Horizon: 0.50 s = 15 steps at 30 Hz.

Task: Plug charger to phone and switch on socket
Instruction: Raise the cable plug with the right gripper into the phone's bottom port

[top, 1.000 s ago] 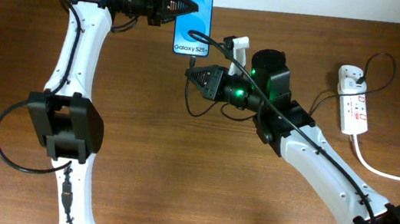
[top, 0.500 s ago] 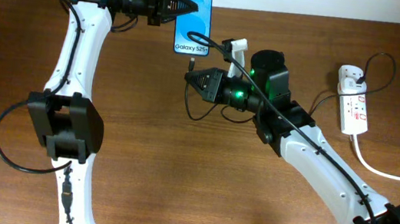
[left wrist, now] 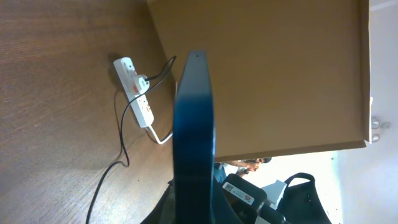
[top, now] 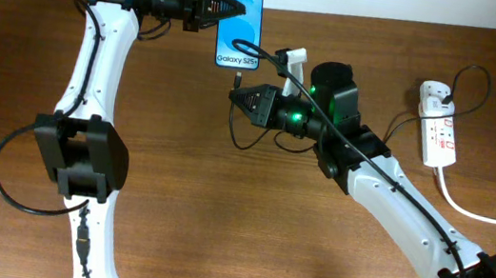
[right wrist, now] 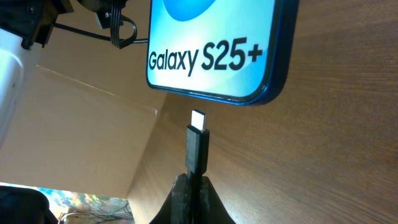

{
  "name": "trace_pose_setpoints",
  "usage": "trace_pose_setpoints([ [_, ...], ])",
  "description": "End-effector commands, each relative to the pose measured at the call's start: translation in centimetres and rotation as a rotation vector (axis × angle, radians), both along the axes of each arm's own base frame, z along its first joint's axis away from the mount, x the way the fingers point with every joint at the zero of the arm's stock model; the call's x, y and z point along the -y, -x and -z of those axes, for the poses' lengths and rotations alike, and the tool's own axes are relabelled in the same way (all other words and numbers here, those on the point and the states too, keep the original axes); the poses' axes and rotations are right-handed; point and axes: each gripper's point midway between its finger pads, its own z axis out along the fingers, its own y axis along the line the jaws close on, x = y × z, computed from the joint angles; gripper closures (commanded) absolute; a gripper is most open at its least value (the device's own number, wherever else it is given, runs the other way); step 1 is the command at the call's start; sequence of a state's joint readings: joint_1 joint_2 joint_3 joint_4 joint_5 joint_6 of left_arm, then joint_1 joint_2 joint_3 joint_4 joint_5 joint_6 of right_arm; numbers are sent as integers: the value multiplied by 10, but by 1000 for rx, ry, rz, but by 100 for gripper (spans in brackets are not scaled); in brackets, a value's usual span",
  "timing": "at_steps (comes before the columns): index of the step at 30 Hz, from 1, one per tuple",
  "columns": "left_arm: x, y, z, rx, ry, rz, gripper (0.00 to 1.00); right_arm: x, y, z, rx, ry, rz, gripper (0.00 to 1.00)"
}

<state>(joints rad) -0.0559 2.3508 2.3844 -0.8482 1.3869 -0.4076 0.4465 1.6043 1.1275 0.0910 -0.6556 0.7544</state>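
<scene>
The phone (top: 241, 21) with a bright blue screen and "Galaxy S25+" text is held at the table's far edge by my left gripper (top: 225, 8), which is shut on its side. In the left wrist view the phone (left wrist: 194, 130) shows edge-on. My right gripper (top: 239, 95) is shut on the charger plug (right wrist: 198, 146), whose metal tip points at the phone's bottom edge (right wrist: 214, 56) with a small gap. The thin black cable (top: 241, 136) loops below the gripper. The white socket (top: 438, 126) lies at the right, and also shows in the left wrist view (left wrist: 137, 93).
A thick white cord (top: 478, 213) trails from the socket toward the right edge. A black cable (top: 466, 86) loops up from the socket's plug. The right arm (top: 385, 195) stretches across the table's middle right.
The right gripper with the plug has stayed almost still near the phone's bottom edge since one second ago. The left arm and phone have barely moved.
</scene>
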Motion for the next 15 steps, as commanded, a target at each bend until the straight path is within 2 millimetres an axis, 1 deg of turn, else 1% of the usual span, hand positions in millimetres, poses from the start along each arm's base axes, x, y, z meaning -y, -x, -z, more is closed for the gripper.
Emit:
trace_pose_setpoints([
  [1, 0, 4, -8, 30, 27, 28, 100, -1, 0, -4, 22, -3, -19, 96],
  [3, 8, 7, -8, 30, 27, 43, 100, -1, 0, -5, 25, -5, -19, 96],
  [7, 9, 8, -7, 50, 27, 48, 100, -3, 0, -12, 52, -23, -29, 96],
  [10, 10, 10, -9, 50, 35, 58, 100, -3, 0, -12, 52, -23, -29, 96],
  [12, 10, 10, -9, 49, 40, 61, 100, -2, 2, -6, 24, -10, -30, 96],
  [15, 8, 9, -10, 49, 41, 58, 100, -2, 2, -4, 19, -7, -29, 96],
])
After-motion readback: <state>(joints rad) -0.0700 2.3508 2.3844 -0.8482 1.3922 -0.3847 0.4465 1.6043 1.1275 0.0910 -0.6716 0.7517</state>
